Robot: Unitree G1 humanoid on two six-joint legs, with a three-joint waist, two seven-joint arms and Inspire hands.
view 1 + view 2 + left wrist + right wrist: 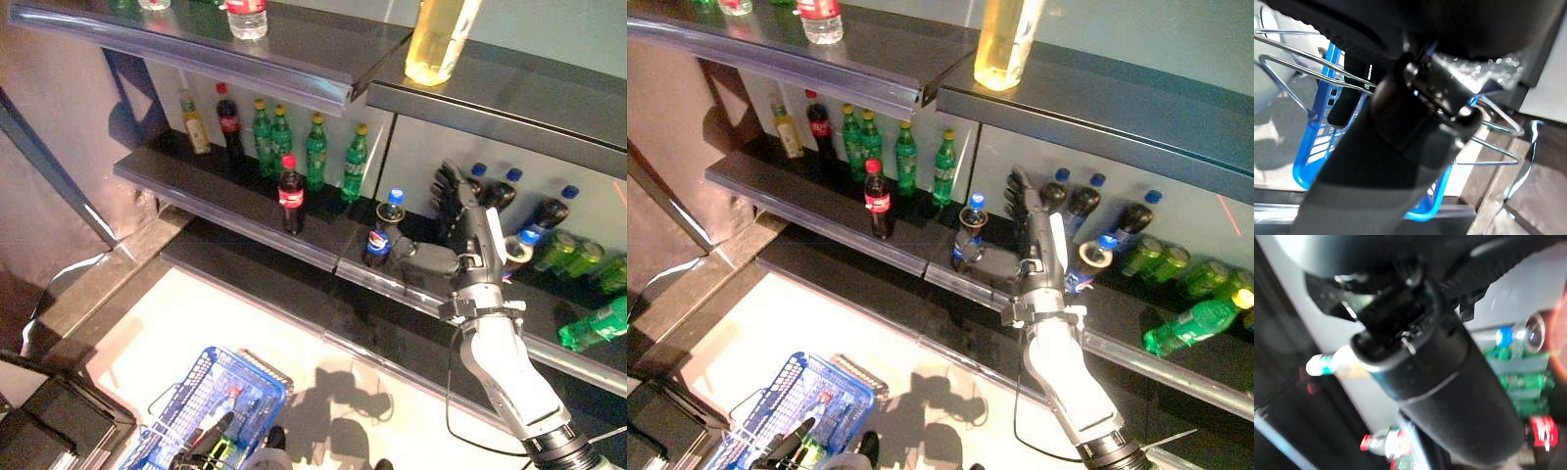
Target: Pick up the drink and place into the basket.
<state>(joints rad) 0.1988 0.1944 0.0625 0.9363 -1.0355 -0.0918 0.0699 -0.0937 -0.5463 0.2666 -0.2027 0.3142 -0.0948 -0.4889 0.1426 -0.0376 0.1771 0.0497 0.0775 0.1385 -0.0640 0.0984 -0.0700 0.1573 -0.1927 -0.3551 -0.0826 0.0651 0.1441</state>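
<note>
Your right robot hand (1034,220), fingers straight and spread, reaches beside the blue-capped cola bottle (968,235) on the shelf (823,211). Your left robot hand (1400,112) grips the blue basket (211,392) handle. Labels unreadable.

Green bottles (315,150) stand in a row far left on the middle shelf (225,201) — one more green bottle lies toppled at right.

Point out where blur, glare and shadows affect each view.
Right wrist view: motion-blurred, the bottles behind the right hand smeared. Left wrist view: the left hand close and soft, bright highlights on the blue basket wires. Left eye view: glare along the shelf edge, and a hard shadow on the pale floor beside the basket.
</note>
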